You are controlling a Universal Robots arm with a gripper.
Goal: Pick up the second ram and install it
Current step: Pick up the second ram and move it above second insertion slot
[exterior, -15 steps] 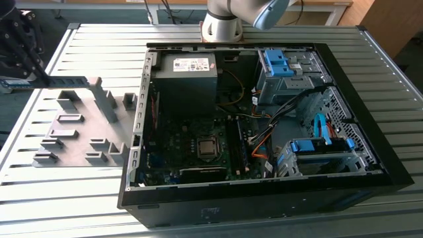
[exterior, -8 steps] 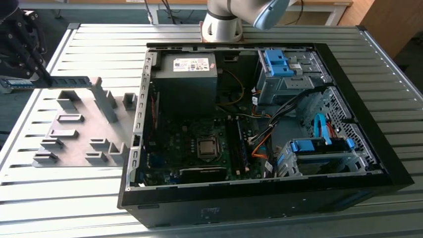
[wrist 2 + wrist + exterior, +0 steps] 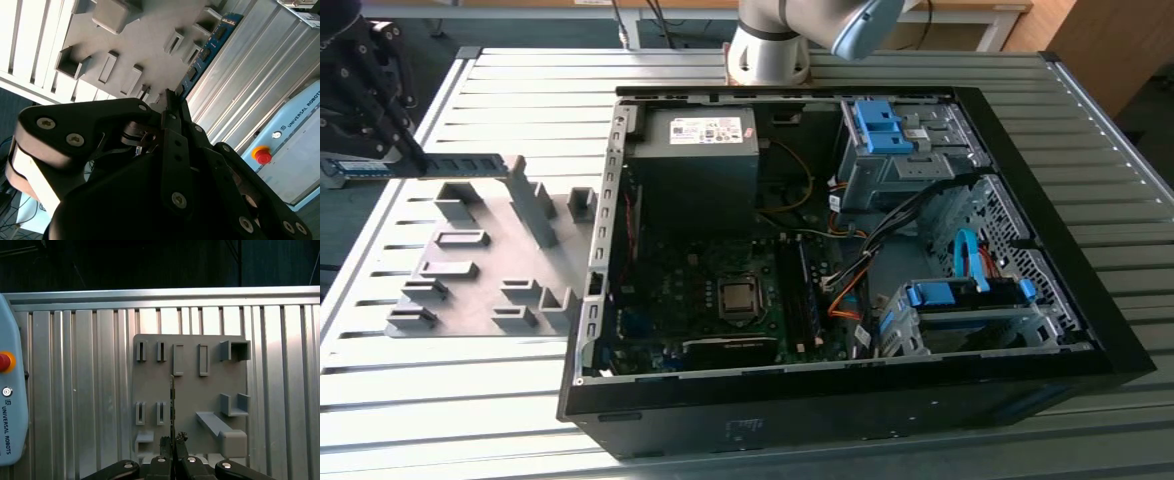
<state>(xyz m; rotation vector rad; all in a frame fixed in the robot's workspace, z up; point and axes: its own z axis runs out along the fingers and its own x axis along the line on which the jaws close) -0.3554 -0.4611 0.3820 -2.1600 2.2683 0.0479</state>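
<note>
The second ram point(image 3: 460, 165) is a thin blue stick with black chips, held level above the far edge of the grey holder plate point(image 3: 480, 265) at the exterior view's left. My gripper point(image 3: 394, 150) is shut on it near its middle. In the second wrist view the second ram point(image 3: 207, 50) reaches out from the fingertips point(image 3: 172, 107) over the plate point(image 3: 150, 30). Seen edge-on in the first wrist view, the second ram point(image 3: 172, 400) rises from the gripper point(image 3: 172, 442) as a thin line across the plate point(image 3: 192, 390).
An open computer case point(image 3: 854, 400) lies at the exterior view's right, its motherboard point(image 3: 720, 290) and cables exposed. The arm's base point(image 3: 767, 50) stands behind it. A pendant with a red button point(image 3: 262, 155) lies on the slatted table point(image 3: 494, 80) beside the plate.
</note>
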